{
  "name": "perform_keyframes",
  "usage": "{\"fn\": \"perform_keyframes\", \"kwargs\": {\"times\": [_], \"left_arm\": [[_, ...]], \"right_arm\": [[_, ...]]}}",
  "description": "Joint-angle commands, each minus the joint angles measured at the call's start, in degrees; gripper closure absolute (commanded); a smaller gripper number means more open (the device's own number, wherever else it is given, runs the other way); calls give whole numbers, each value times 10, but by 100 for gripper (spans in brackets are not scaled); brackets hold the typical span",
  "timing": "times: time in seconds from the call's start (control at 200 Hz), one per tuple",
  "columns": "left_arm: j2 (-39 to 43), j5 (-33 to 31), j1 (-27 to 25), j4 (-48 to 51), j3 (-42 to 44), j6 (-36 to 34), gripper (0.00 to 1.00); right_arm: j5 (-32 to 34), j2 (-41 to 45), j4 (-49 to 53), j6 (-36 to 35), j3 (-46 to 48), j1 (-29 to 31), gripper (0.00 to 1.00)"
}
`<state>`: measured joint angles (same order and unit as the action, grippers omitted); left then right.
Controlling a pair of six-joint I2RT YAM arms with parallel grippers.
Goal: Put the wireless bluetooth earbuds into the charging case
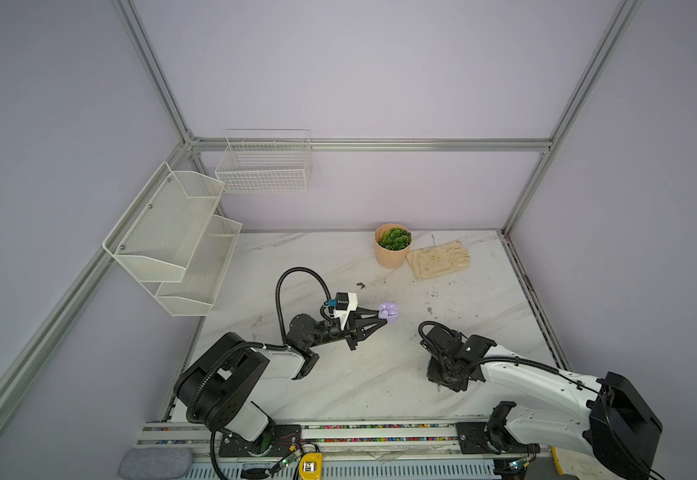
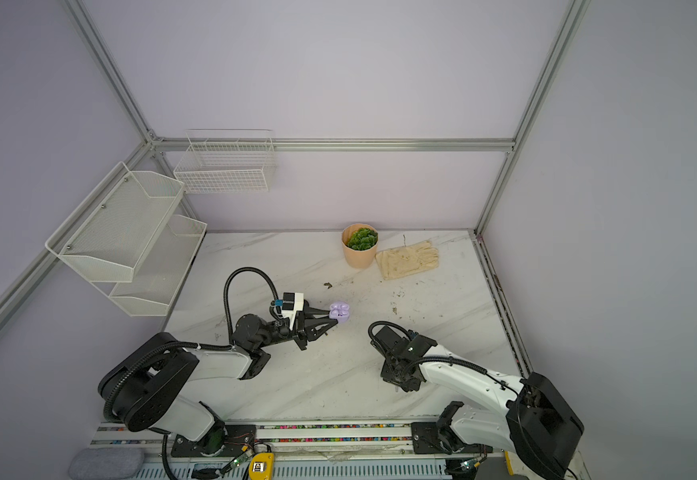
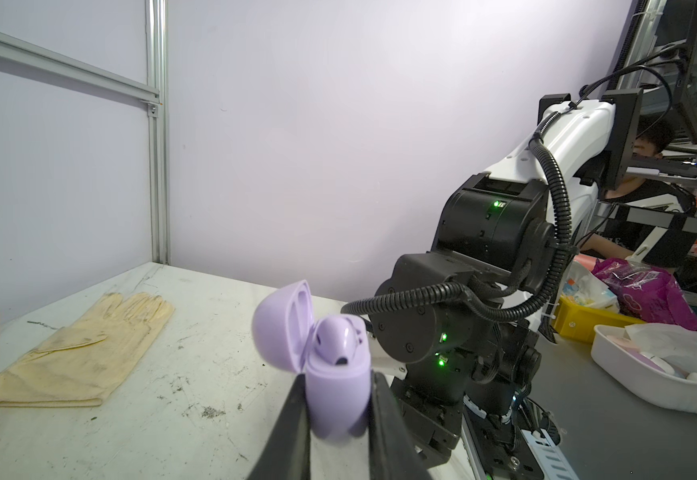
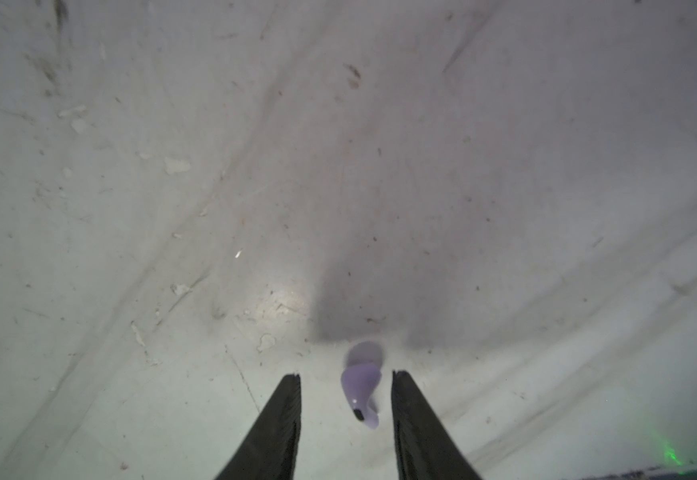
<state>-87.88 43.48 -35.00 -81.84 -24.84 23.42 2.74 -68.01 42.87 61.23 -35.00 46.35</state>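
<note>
Black jaws of the left gripper (image 3: 338,376) are seen closed narrowly on the lower half of a lilac rounded plastic charging case (image 3: 338,401), which is held over the middle of the white marble-patterned worktop (image 1: 338,386) and is marked in both top views (image 1: 389,311) (image 2: 339,311). Its hinged lid (image 3: 280,328) is swung open and stands upright, and one pale lilac stemmed earbud (image 3: 336,338) is seated in the case, bulb upward. Well apart from it, toward the front right corner of the worktop, the right gripper (image 4: 346,374) is pointed straight down at the surface, as shown in a top view (image 1: 439,387). Its jaws are set moderately wide and nothing is held by them. A second pale lilac earbud (image 4: 361,382) is found lying on the worktop between the two fingertips, with a gap visible on either side, so no contact can be made out. Near the far edge, right of centre, a peach-coloured pot with a green plant (image 1: 390,253) is placed, and a cream fabric glove (image 1: 438,259) is laid flat just beside it.
</note>
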Motion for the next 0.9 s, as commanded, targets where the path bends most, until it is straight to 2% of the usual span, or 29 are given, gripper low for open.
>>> {"fn": "perform_keyframes", "kwargs": {"times": [0.0, 0.19, 0.895], "left_arm": [[13, 4, -1, -42, 15, -3, 100], [11, 5, -1, -43, 14, -3, 100], [7, 5, 0, -42, 11, -4, 100]], "right_arm": [[24, -19, -7, 11, 9, 3, 59], [11, -21, -24, 10, 23, 4, 59], [-8, -32, -44, 33, 35, 47, 74]]}}
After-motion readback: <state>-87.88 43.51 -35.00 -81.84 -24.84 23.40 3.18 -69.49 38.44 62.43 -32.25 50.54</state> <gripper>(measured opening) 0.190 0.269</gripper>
